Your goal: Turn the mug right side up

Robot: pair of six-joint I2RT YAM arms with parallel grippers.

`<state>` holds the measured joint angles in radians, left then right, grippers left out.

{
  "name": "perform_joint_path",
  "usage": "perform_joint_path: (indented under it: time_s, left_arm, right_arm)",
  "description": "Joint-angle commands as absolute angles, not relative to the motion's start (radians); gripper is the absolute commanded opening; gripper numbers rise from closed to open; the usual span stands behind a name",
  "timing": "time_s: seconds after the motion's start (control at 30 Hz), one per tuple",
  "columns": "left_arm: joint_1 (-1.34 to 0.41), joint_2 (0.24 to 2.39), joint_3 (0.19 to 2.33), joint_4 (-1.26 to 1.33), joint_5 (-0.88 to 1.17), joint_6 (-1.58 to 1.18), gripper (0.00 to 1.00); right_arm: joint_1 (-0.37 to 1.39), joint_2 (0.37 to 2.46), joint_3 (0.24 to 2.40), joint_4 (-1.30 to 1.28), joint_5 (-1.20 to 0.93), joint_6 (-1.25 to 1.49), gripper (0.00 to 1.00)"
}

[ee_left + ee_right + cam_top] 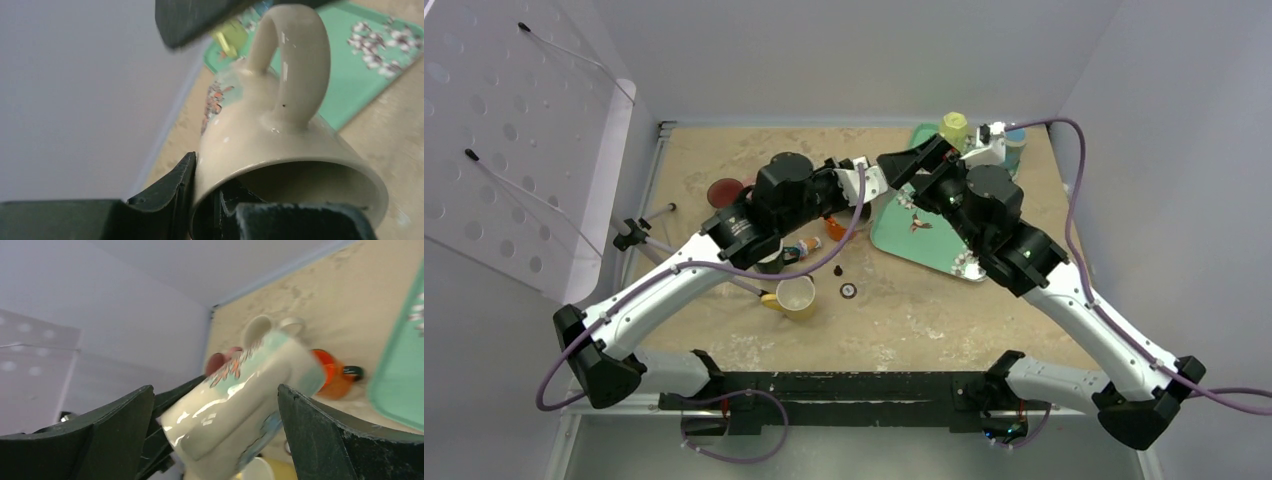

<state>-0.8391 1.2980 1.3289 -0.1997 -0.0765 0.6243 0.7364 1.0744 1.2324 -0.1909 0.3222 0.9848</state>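
Observation:
A cream mug [260,145] with a floral print hangs tilted in the air above the table, its handle [295,65] on the upper side in the left wrist view. My left gripper [210,185] is shut on the mug's rim, one finger outside the wall and one inside the mouth. My right gripper [215,410] is open, and its fingers [120,435] stand wide on either side of the mug [240,390] without touching it. In the top view the mug [871,184] shows between the two grippers at mid-table, the left gripper [852,185] beside the right gripper [906,166].
A yellow mug [796,297] stands upright nearer the arms. A green tray [894,232] lies to the right, with a yellow-green cup [954,128] at its far end. An orange object [836,228], a red mug [724,190] and a small black ring [848,290] lie on the table.

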Motion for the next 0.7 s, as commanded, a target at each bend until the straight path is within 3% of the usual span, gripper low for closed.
perform_joint_path:
  time_s: [0.0,0.13,0.27,0.67]
  left_arm:
    - [-0.834,1.31,1.459,-0.624,-0.011,0.395,0.0]
    - [-0.837,1.33,1.466,-0.81,0.107,0.311,0.0]
    - [-0.85,1.353,1.441,-0.929,0.163,0.269,0.0]
    - [-0.91,1.482,1.321,-0.924,0.287,0.29,0.0]
  right_arm:
    - [0.662,0.99,1.308,-0.354,0.37,0.687,0.98]
    - [0.605,0.99,1.324,-0.549,0.436,0.625,0.98]
    - [0.562,0.978,1.262,-0.561,0.408,0.581,0.98]
    - [0.542,0.998,1.133,-0.514,0.392,0.585,0.98]
